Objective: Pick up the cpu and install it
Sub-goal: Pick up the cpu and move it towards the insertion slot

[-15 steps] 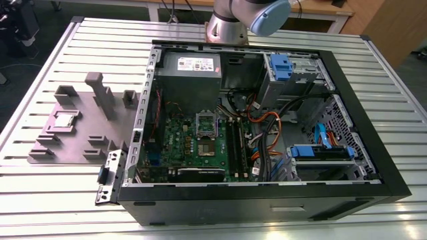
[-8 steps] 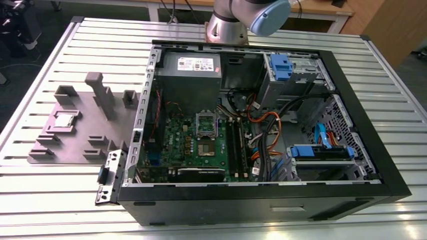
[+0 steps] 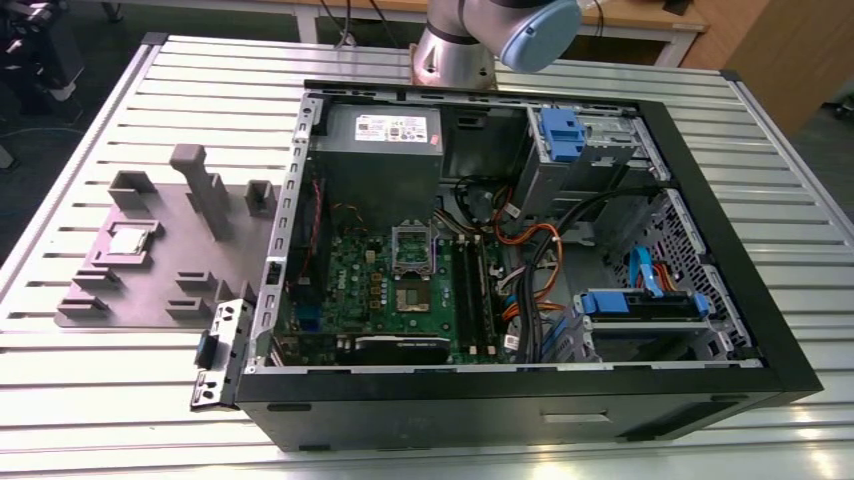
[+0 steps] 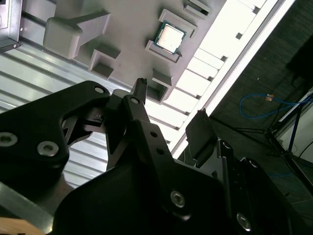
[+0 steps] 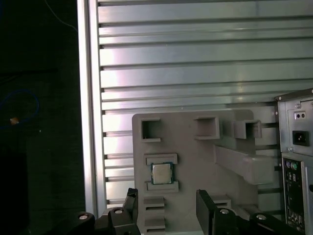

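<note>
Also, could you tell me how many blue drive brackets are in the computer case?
2. One blue bracket sits at the far end of the case; the other lies nearer the camera, on the exterior view's right. More may be hidden.

a robotics lab or test workshop is presenting itself here: a robot arm is rising from the far edge of a slatted aluminium table, where a desktop computer case is lying open with its motherboard and cabling showing. beside it, a grey moulded fixture plate is holding the cpu in a pocket. wooden desks are lining the back, and in the second wrist view a blue cable is trailing across the dark floor.
</note>
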You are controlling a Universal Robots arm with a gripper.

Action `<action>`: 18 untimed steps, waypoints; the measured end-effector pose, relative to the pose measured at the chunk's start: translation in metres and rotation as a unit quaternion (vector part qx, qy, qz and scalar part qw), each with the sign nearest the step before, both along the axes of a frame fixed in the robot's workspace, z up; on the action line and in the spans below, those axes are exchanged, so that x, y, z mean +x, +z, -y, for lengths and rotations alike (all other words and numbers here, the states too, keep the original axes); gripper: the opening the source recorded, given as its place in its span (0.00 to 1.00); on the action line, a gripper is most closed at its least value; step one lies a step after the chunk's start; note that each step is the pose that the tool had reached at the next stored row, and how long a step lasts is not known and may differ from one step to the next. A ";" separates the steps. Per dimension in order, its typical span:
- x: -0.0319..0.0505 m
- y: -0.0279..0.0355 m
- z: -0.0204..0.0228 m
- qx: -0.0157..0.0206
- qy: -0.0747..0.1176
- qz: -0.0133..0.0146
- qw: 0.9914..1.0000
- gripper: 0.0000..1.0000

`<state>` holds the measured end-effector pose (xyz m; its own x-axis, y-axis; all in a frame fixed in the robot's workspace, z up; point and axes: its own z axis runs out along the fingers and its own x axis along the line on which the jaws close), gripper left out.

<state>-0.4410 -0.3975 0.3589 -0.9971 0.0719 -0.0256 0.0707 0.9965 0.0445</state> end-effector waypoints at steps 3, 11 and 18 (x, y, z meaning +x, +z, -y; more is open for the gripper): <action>0.0000 -0.0007 0.0000 0.000 0.000 0.000 1.000 0.59; 0.0000 -0.0026 0.0003 0.000 0.000 0.000 1.000 0.59; 0.0000 -0.0026 0.0008 0.000 0.000 0.000 1.000 0.59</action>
<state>-0.4411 -0.3982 0.3564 -0.9971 0.0719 -0.0255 0.0707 0.9965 0.0444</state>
